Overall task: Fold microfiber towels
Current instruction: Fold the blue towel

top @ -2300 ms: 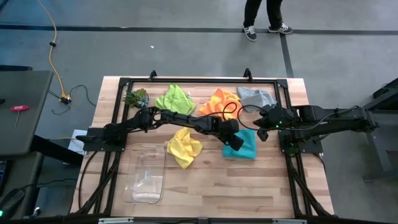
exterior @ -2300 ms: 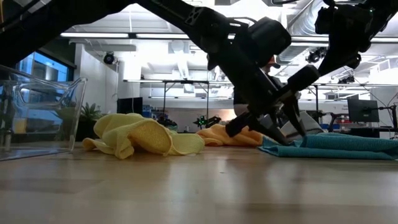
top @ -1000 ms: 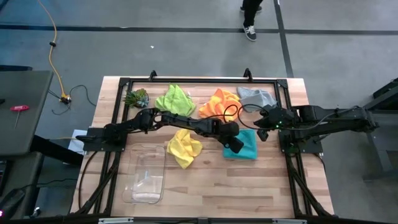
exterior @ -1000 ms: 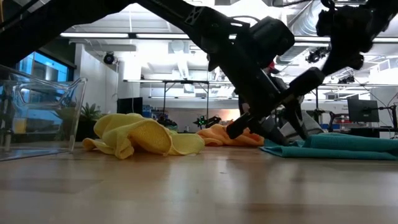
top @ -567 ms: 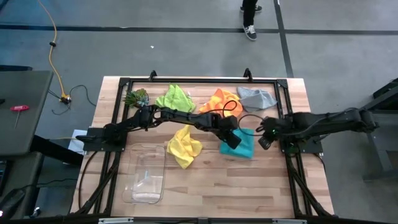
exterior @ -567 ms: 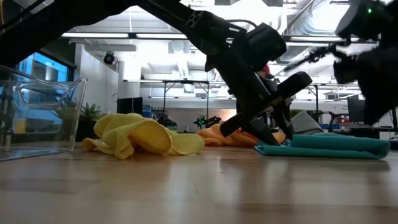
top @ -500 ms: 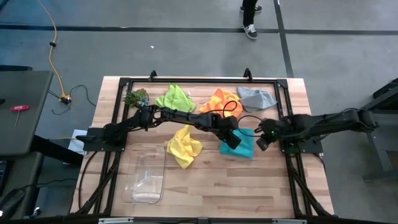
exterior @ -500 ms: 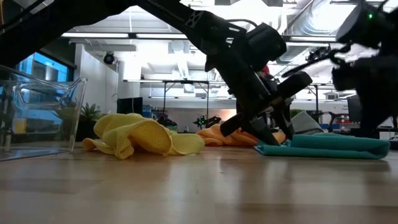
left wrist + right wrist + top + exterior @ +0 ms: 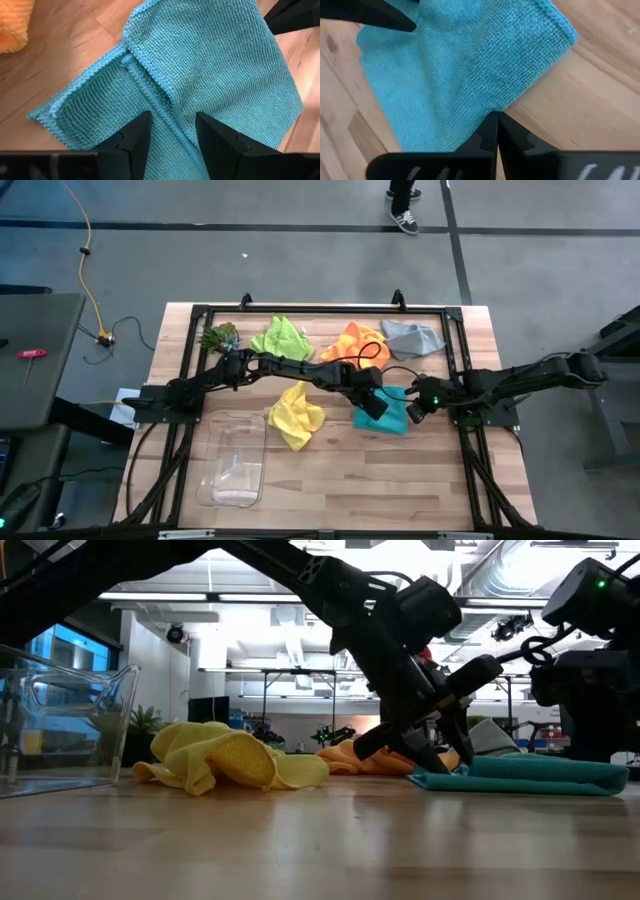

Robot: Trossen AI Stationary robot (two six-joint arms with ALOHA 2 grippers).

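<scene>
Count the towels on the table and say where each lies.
5. Lime green towel, orange towel and grey towel lie along the far edge, left to right. Yellow towel lies mid-table; teal towel sits between both grippers. None appears hidden.

A pale wooden-plank table (image 9: 330,480) stood on a grey concrete floor (image 9: 250,270) crossed by dark seams. A yellow cable (image 9: 88,255) trailed beside a dark grey side bench (image 9: 35,355). A person's dark shoes (image 9: 405,218) showed at the far edge. Long white ceiling lights (image 9: 230,605) and silver ducts (image 9: 490,585) ran overhead.
</scene>
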